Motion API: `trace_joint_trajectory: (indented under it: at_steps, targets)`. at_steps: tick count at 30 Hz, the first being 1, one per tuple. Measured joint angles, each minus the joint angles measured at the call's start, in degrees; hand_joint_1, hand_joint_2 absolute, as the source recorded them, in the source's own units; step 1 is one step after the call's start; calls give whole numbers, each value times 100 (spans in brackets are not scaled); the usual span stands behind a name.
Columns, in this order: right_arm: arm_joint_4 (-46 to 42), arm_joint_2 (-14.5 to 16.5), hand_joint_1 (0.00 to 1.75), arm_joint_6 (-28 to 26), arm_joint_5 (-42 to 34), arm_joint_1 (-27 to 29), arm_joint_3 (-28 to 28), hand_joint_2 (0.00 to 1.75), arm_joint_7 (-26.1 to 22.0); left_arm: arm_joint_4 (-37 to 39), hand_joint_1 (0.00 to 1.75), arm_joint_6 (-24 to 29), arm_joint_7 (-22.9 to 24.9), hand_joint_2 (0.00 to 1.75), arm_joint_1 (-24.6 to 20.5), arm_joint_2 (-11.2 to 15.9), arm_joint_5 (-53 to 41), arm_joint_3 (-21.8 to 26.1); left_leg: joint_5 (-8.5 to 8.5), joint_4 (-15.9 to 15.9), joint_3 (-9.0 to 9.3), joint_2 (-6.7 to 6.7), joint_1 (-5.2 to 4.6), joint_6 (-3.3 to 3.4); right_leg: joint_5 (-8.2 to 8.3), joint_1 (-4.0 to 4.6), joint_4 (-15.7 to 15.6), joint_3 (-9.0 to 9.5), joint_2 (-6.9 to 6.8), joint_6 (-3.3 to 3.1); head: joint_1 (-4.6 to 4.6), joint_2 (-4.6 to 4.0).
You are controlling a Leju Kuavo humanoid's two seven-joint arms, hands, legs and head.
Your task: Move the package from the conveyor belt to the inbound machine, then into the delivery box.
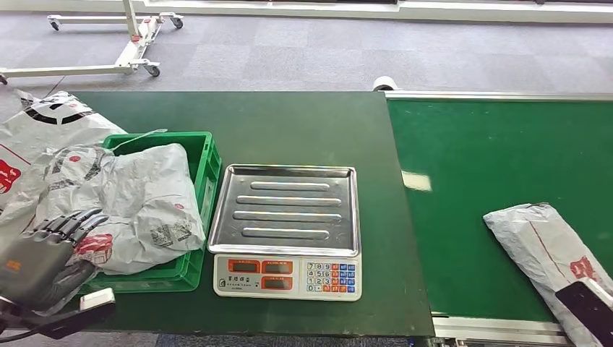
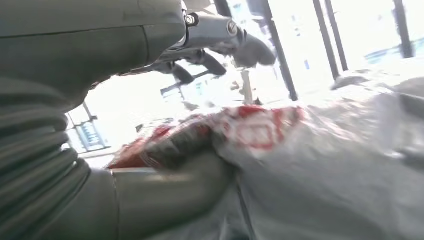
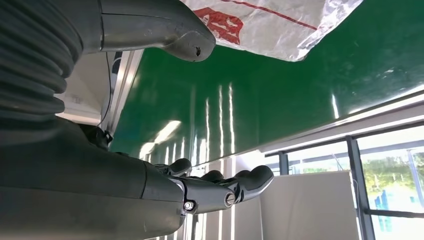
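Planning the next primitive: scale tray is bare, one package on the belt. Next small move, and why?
Probably close the right hand on the package on the belt. It lies beside that hand, whose fingers are apart and hold nothing, and the scale tray is bare. The left hand rests at the packages in the green crate.

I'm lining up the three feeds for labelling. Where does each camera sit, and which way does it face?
Head view: high on the body, looking down at the scale, green crate and belt; left hand shows.
Left wrist view: behind the left hand, facing a grey package.
Right wrist view: behind the right hand, facing the belt; shares its package with the head view.
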Motion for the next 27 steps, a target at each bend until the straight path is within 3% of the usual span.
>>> trace_joint_trajectory:
  at_steps: [6, 13, 22, 27]
  targets:
    - [-265, 224, 0, 171, 13, 178, -280, 175, -174, 107, 0, 436, 172, 0, -248, -81, -20, -123, 10, 0, 8, -33, 1, -6, 0, 5, 0, 19, -25, -1, -1, 0]
    - [-485, 458, 0, 496, 119, 257, -751, 175, -563, 175, 0, 513, 148, 0, -1327, -63, 155, -160, 14, 0, 15, -42, 6, -10, 4, 4, 1, 34, -44, -6, 0, 0]
    - [-450, 531, 0, 216, 224, 150, -784, 175, -452, 267, 0, 533, 163, 0, -2389, 75, 741, -96, 17, 0, 22, -41, 5, -6, 6, 5, 1, 38, -43, -7, -2, 0]
    - [-388, 529, 0, -28, 283, 106, -602, 175, -381, 309, 0, 823, 267, 0, -2802, -19, 549, -97, 17, 0, 23, -46, 5, -6, 5, 3, 1, 45, -47, -8, -1, 0]
